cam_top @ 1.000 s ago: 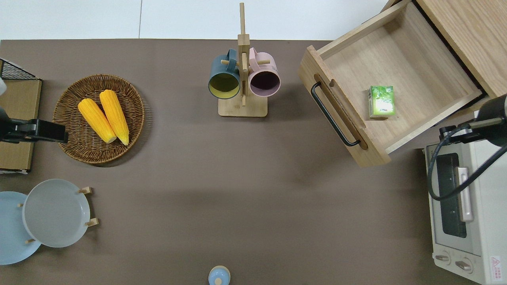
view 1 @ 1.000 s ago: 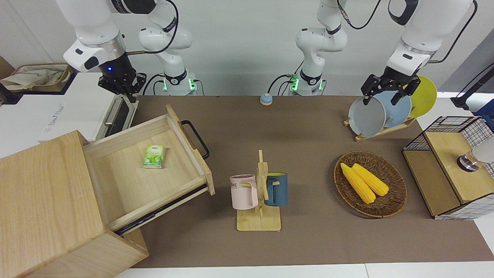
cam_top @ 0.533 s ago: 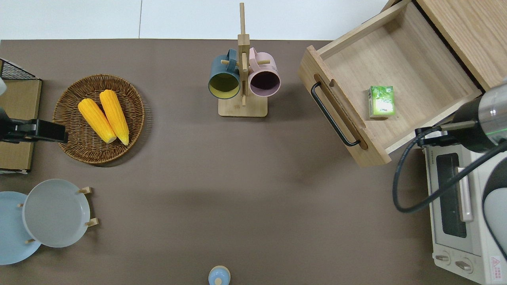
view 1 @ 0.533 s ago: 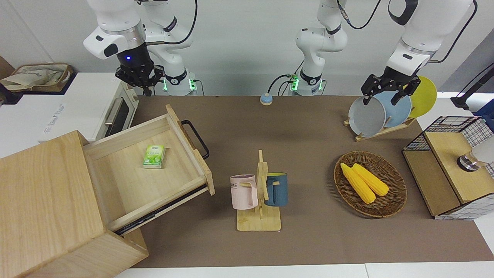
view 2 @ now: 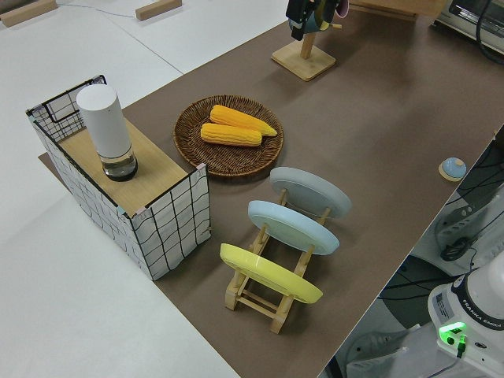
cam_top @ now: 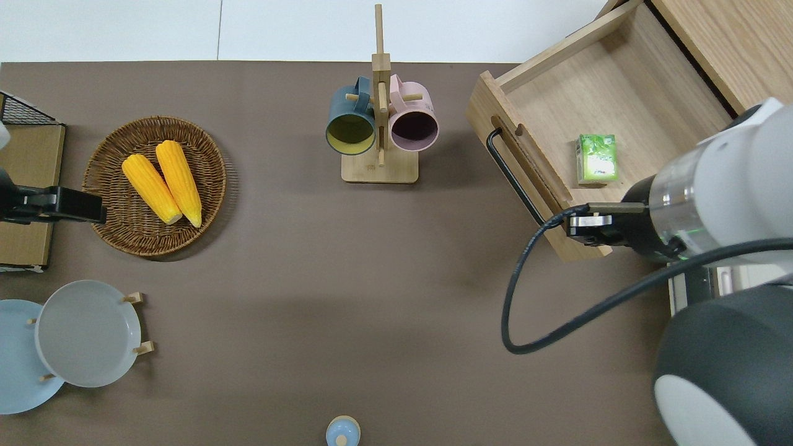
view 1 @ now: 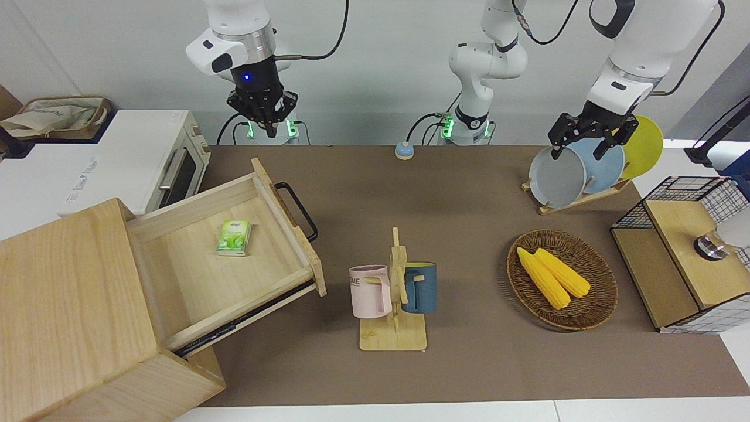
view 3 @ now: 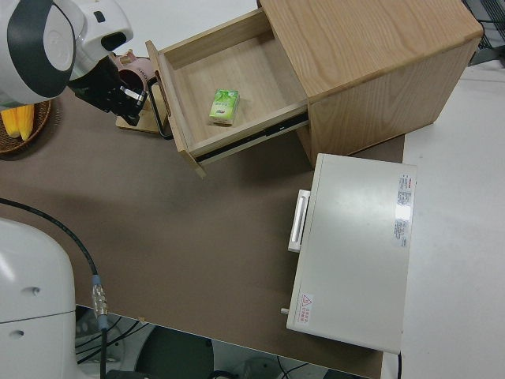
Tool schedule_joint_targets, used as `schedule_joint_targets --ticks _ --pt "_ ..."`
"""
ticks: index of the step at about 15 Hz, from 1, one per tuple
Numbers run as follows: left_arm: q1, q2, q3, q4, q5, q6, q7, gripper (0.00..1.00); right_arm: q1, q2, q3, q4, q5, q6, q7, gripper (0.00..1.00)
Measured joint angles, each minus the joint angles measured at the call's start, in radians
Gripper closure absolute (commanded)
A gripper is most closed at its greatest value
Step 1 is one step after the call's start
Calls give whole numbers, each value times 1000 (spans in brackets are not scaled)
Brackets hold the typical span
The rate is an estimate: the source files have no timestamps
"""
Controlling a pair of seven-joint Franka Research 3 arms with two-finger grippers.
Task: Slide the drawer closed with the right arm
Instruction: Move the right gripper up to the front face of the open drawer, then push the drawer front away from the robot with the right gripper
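Drawer: the wide shallow light-wood tray drawer (view 1: 228, 264) stands pulled well out of the large pale wooden box cabinet (view 1: 70, 316) at the right arm's end of the table, set at a slant to the table edge.
Handle: a black metal loop handle (view 1: 297, 209) sits on the drawer's front panel, facing the middle of the brown table (view 1: 469, 363).
Inside the drawer: a small green carton (view 1: 234, 237) lies flat on the drawer floor, apart from the walls.
Right arm: the white jointed right arm (cam_top: 725, 204) with a blue wrist light reaches in over the corner of the drawer front that lies nearer to the robots.
Right gripper: the black two-finger right gripper (view 1: 263, 120) hangs up in the air, fingers pointing down, touching nothing; its fingers are closed together.
Left arm: parked; its black left gripper (view 1: 589, 140) has its fingers spread apart and holds nothing.
Oven: a white toaster oven with a steel bar handle (view 3: 351, 245) stands beside the cabinet, nearer to the robots.
Mug stand: a bamboo rack (view 1: 395, 305) carrying a pink mug (view 1: 370, 291) and a dark blue mug (view 1: 419, 287) stands near the table's middle, well apart from the drawer front.
Basket: a round wicker basket (view 1: 597, 305) with two yellow corn cobs (view 1: 554, 276) lies toward the left arm's end.
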Motion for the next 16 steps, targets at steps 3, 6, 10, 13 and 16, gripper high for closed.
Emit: schedule_joint_targets --ticks 3,6,10,13,16 --pt "0 0 0 0 0 0 0 5 55 24 1 0 2 37 128 1000" --pt "0 0 0 0 0 0 0 2 103 63 1 0 2 60 251 1000" --pt "0 0 0 0 0 0 0 5 155 129 1 -1 2 102 402 1000" --pt "0 0 0 0 0 0 0 2 188 183 0 -2 1 121 530 1000" --pt "0 0 0 0 0 0 0 2 201 223 -2 -2 1 132 630 1000"
